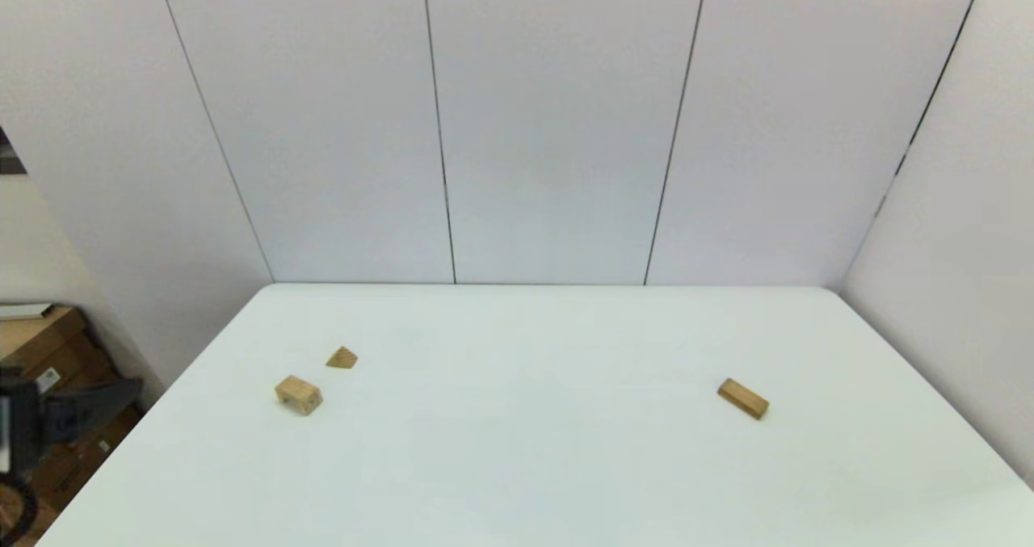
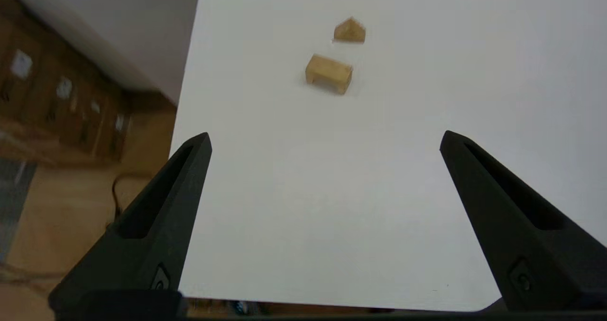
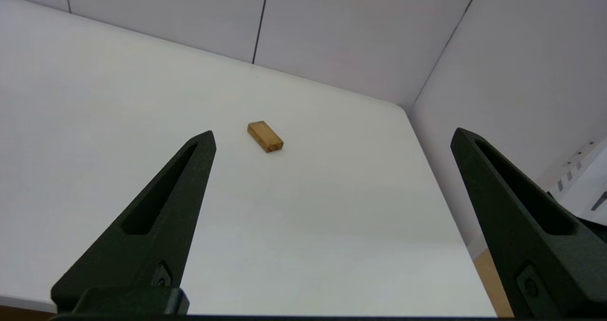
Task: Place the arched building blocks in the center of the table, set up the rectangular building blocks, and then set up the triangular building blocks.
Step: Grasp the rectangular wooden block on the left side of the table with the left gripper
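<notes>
The arched block (image 1: 298, 394) (image 2: 328, 73) sits on the left part of the white table (image 1: 517, 450), with the small triangular wedge (image 1: 342, 358) (image 2: 350, 30) just behind it. Lying flat on the right part is the rectangular bar (image 1: 743, 398) (image 3: 265, 136). My left gripper (image 2: 325, 138) hovers open over the table's near left edge, well short of the arched block. In the head view only part of the left arm (image 1: 56, 422) shows at the far left. My right gripper (image 3: 332, 138) is open near the front right, with the bar ahead of it; nothing is between either pair of fingers.
White wall panels (image 1: 557, 127) close the table at the back and the right. Cardboard boxes (image 1: 48, 353) and a floor cable (image 2: 118, 183) lie beyond the table's left edge.
</notes>
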You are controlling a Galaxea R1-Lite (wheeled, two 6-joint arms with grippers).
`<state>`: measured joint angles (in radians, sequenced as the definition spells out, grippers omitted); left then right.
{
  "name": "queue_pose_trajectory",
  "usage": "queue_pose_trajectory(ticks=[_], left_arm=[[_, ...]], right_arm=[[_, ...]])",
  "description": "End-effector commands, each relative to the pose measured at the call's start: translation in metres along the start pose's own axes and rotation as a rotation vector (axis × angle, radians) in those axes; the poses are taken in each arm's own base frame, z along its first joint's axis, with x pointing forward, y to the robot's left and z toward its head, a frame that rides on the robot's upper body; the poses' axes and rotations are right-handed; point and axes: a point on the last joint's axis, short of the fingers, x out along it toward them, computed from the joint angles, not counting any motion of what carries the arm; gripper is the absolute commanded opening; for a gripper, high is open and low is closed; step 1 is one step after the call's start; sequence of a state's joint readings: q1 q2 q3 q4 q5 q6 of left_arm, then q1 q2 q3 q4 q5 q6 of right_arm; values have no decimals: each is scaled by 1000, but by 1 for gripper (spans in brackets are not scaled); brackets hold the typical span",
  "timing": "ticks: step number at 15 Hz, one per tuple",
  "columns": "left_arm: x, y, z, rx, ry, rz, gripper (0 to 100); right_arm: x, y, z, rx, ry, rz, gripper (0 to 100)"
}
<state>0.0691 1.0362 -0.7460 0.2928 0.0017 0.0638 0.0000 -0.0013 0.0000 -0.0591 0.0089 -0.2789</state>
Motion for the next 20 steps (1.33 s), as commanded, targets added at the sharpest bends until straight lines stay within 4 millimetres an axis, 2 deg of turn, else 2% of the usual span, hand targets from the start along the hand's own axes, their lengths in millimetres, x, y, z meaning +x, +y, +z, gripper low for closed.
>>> queue_pose_trajectory(ticks=[1,3,7,10,15,20], left_arm=[[132,20,34,-108,367,40,100],[170,22,37,-210,437,55,100],[228,23,33,-373,545,97,100],[264,8,29,-567,581,146,100],[301,-13,21,-775,613,206,100],[317,-13,7,-768,667,291,100]], right_arm=[[0,0,0,-2,1,0,100],[0,0,0,-2,1,0,100],[0,0,0,-2,1,0,100],[0,0,0,-2,1,0,100],[0,0,0,-2,1,0,100],[0,0,0,-2,1,0,100]])
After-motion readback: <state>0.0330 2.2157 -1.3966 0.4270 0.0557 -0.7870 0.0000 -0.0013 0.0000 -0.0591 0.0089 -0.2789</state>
